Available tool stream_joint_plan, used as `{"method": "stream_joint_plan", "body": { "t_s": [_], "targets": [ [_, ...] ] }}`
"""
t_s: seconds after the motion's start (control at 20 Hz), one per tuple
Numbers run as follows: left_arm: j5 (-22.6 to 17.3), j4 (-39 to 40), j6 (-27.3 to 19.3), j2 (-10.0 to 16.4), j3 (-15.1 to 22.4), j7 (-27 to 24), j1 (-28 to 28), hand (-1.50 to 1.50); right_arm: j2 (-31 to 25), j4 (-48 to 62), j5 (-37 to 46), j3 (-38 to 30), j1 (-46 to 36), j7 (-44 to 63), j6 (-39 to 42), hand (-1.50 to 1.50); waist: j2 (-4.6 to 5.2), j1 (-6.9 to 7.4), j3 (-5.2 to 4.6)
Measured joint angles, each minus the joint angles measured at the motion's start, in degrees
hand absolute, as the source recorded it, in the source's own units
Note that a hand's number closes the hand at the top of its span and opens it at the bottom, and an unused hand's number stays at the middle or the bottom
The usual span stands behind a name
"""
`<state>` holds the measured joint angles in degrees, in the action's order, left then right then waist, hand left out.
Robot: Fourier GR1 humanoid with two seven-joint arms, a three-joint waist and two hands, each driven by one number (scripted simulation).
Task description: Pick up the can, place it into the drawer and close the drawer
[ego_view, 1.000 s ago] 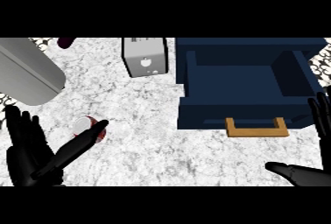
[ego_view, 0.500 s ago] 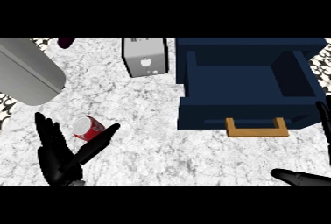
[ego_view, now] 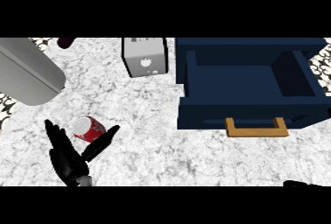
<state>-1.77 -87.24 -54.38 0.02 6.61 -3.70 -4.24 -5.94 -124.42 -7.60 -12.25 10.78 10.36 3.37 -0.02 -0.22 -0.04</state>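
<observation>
Can (ego_view: 89,128) lay on the white marbled counter (ego_view: 174,157), left of centre, red-sided with a pale end turned up towards the head view, and well apart from the drawer. And the left hand (ego_view: 70,159) was right there with it: fingers (ego_view: 55,135) straight and fanned out on the can's left, thumb (ego_view: 103,139) angled up on its right, so the can sat in the fork between them. Nothing was curled round it, so that hand was spread wide and had hold of nothing. It may have been touching the can already, since the black thumb overlapped the can's lower right edge. The right hand (ego_view: 307,183) showed only as a dark sliver at the lower right edge, too little to tell how it was set.

So, the score, as I judged it: 0 of 3 steps done. The can was not yet lifted. The navy drawer (ego_view: 245,114) stood pulled open at the right with no can in it, its wooden handle (ego_view: 256,128) facing the robot. The grasp, the carry across to the drawer and the push shut were all left to do.

As for writing, there was none to read. The can showed red and white patches but no legible brand. The grey toaster (ego_view: 145,59) behind it carried a small white logo on its face, not lettering I could make out.
</observation>
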Motion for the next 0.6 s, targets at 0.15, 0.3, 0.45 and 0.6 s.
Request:
{"method": "stream_joint_plan", "body": {
  "t_s": [0.15,0.3,0.45,0.6],
  "targets": [
    [-5.14,2.06,-0.65,0.01,1.25,-5.67,-1.63,-1.50,-0.31,-1.09,-1.09,-1.27,0.18,1.36,0.47,-1.50,-0.01,0.05,0.01],
    [-10.07,6.12,1.10,0.01,-0.90,-10.92,-0.98,-1.50,0.37,-2.06,-0.24,-1.13,0.43,1.68,0.42,-1.50,-0.01,0.07,0.01],
    [-15.41,10.95,2.09,0.01,-1.44,-16.93,-0.53,-1.50,0.12,-0.93,-0.73,-2.00,-0.69,1.77,0.82,-1.50,0.00,0.10,0.00],
    [-18.48,16.20,4.15,0.00,-3.90,-20.47,1.95,-1.50,0.46,-2.38,-0.61,-2.16,-0.10,2.39,1.17,-1.50,0.01,0.04,0.00]
  ]
}}
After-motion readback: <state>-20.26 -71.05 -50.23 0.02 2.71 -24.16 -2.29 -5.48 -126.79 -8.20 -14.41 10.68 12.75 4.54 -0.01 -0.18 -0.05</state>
